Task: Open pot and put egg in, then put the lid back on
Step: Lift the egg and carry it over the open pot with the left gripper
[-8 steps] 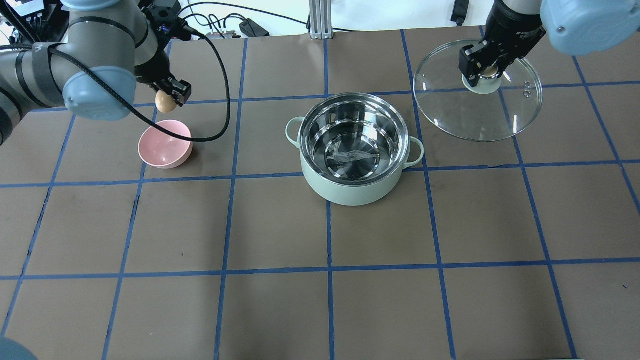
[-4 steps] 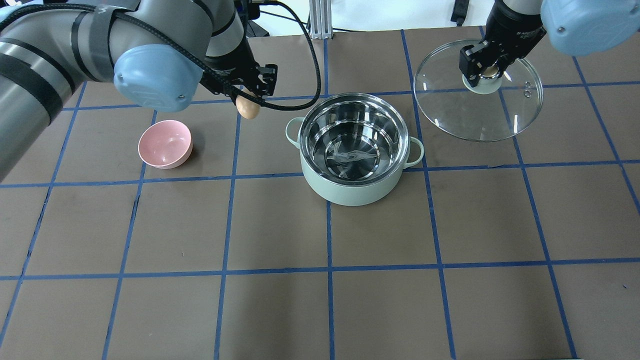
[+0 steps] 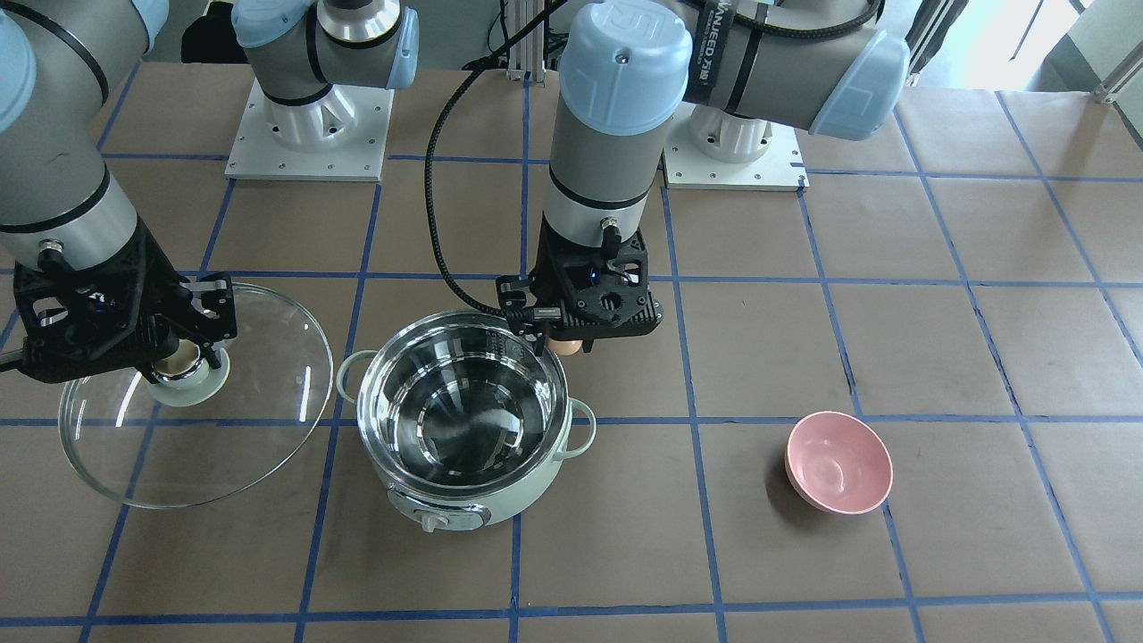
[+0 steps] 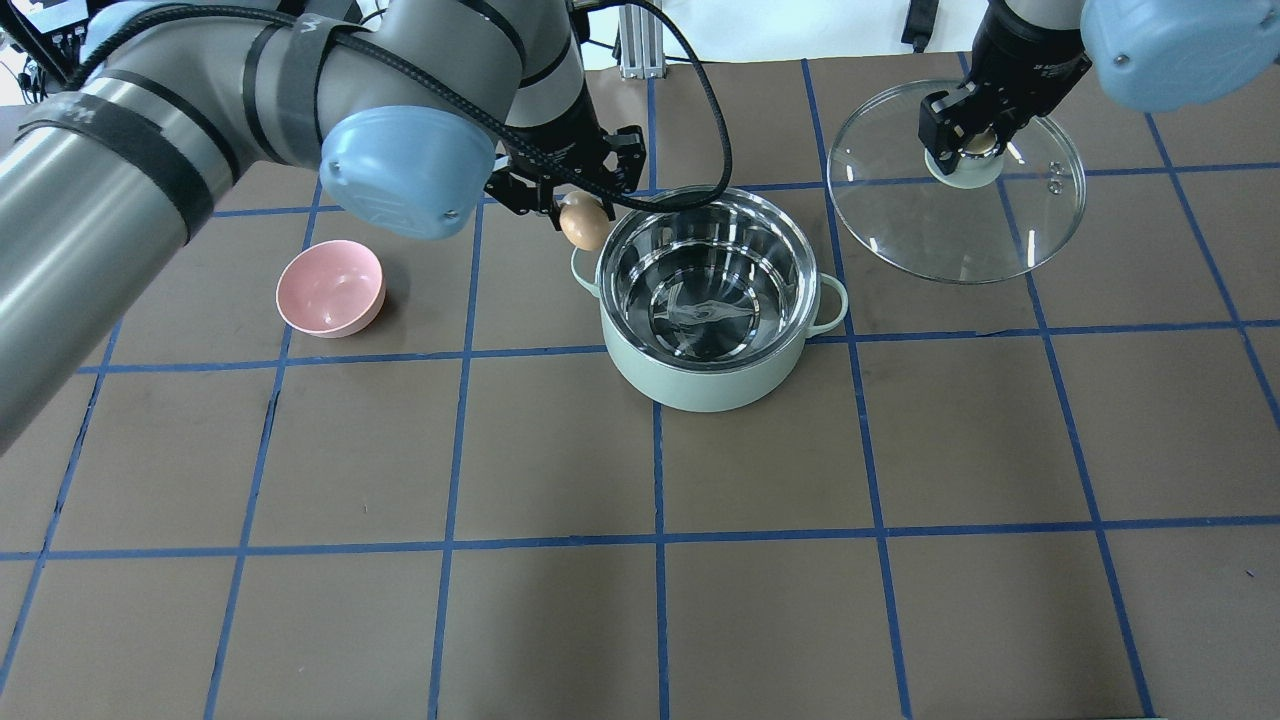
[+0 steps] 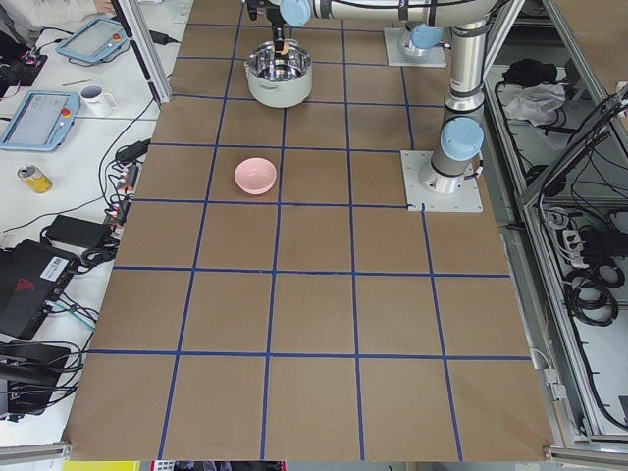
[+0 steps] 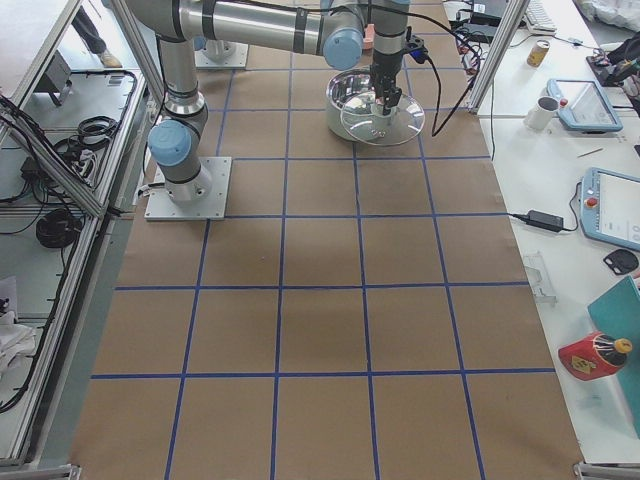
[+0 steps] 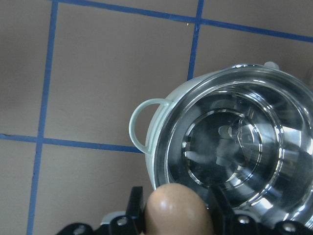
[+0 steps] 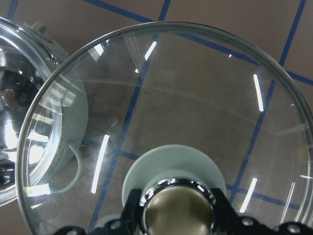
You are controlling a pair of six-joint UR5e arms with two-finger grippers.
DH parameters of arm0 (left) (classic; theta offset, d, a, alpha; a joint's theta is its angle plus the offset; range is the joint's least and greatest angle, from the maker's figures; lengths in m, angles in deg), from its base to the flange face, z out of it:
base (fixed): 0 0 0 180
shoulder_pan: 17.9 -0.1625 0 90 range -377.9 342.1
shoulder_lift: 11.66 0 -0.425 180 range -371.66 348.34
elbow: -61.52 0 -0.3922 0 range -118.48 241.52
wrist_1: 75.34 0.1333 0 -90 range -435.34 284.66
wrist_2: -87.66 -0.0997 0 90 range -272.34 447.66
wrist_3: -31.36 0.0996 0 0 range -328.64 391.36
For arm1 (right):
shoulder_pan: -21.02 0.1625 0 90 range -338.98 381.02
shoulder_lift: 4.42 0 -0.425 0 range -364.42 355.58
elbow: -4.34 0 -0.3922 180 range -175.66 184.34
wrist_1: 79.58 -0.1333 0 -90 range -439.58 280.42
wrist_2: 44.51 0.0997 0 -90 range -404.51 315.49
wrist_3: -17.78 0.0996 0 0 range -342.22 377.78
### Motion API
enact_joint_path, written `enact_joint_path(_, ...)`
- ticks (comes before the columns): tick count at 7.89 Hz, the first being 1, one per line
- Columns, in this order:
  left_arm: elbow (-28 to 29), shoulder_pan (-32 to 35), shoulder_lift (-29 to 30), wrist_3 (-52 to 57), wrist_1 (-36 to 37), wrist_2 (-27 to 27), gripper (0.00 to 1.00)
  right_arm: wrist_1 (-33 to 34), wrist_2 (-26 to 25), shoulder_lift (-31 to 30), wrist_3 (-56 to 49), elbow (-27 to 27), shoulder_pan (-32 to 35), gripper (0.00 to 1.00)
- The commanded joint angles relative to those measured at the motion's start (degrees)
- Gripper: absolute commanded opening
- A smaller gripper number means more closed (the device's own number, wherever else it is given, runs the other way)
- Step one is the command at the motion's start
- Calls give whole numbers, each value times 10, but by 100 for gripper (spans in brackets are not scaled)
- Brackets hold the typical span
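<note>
A pink bowl (image 4: 331,288) sits upright on the brown, blue-gridded table (image 4: 760,620).

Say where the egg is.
Overhead view: the egg is held in the left claw, at the left rim of the pot; pink bowl farther left.

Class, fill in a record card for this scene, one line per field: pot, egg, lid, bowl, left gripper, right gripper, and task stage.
pot: open, steel inside empty
egg: held in the air at the pot's rim, near one side handle, not inside
lid: off the pot, on the robot's right of it
bowl: pink, empty, on the robot's left of the pot
left gripper: shut on the egg
right gripper: shut on the lid's knob
task stage: pot opened; egg not yet in; lid not yet back
</note>
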Motion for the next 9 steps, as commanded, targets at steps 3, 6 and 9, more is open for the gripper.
enact_joint_path(3, 32, 64, 98, 27, 50, 0, 0, 0, -1, 0, -2, 0, -1, 0)
enact_joint_path(6, 32, 67, 138, 43, 75, -1, 0, 0, -1, 0, -2, 0, -1, 0)
enact_joint_path(9, 32, 70, 154, 38, 89, -1, 0, 2, -2, 1, -31, 1, -1, 0)
